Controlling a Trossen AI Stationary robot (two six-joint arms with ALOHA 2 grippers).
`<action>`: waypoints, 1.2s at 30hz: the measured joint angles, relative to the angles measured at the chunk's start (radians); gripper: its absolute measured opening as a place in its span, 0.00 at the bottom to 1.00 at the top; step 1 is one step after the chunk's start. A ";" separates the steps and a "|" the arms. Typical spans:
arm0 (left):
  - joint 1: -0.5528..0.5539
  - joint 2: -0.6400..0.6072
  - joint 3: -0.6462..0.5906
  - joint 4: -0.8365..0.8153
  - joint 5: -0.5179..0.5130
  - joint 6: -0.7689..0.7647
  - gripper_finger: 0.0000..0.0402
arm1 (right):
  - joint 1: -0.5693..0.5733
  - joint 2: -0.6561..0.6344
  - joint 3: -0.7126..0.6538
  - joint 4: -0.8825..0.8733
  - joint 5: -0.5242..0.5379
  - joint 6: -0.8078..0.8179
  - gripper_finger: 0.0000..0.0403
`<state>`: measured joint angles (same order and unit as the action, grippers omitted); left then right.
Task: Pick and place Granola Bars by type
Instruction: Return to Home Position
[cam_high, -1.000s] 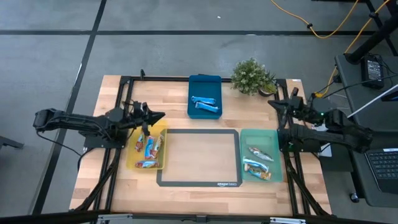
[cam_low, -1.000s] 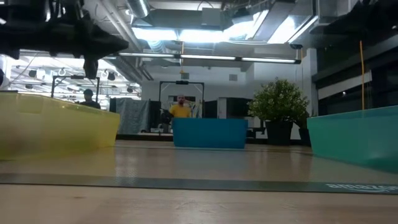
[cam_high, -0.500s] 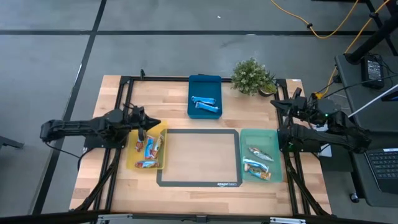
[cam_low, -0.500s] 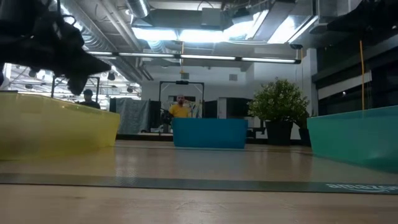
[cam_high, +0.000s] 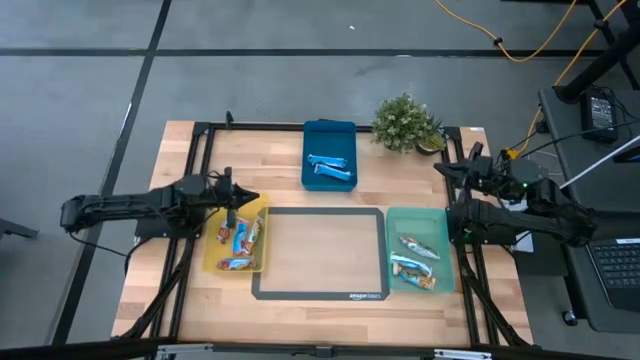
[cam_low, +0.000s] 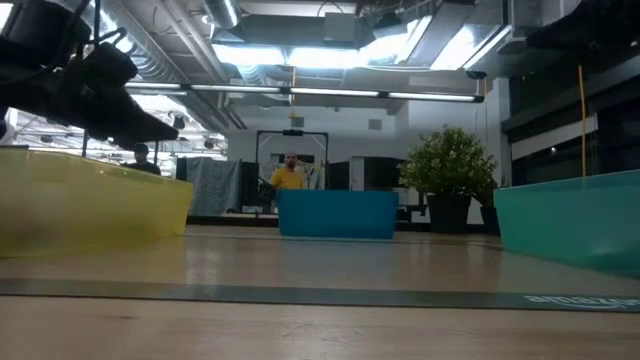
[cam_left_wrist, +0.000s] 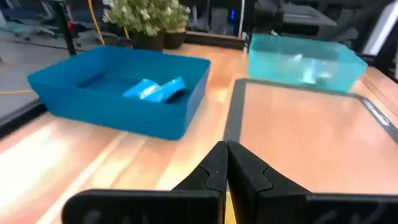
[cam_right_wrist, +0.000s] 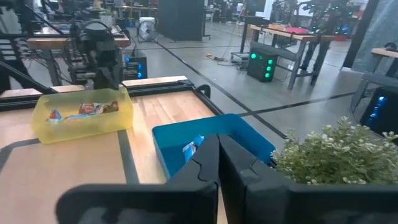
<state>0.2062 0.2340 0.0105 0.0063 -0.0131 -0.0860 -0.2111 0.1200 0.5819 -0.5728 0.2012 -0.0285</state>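
Sorting looks done: every granola bar in view sits in a tray, and both arms are empty.

In the high view the granola bars (cam_high: 238, 240) fill three trays: the yellow tray (cam_high: 209, 250) at centre left, the blue tray (cam_high: 328, 140) at upper centre and the green tray (cam_high: 415, 222) at centre right. None lies on the mat (cam_high: 320, 250) or the bare surface. The left gripper (cam_high: 250, 200) hangs at the yellow tray's upper edge, fingers (cam_left_wrist: 214, 165) pressed together on nothing, near the bars. The right gripper (cam_high: 445, 168), fingers (cam_right_wrist: 205, 155) together, sits by the plant (cam_high: 405, 122), well apart from any bar. Only parking the arms seems left.
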 joint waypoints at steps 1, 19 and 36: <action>-0.001 0.012 0.000 0.000 0.006 -0.002 0.01 | 0.000 0.000 0.000 0.000 -0.015 0.004 0.02; -0.001 0.090 0.000 0.000 -0.003 -0.173 0.01 | 0.099 0.036 -0.491 0.680 -0.244 0.206 0.01; -0.001 0.090 0.000 0.000 -0.005 -0.172 0.01 | 0.139 -0.118 -0.575 0.622 -0.339 0.088 0.01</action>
<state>0.2050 0.3244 0.0105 0.0067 -0.0181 -0.2585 -0.0722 0.0021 0.0067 0.0487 -0.1381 0.0599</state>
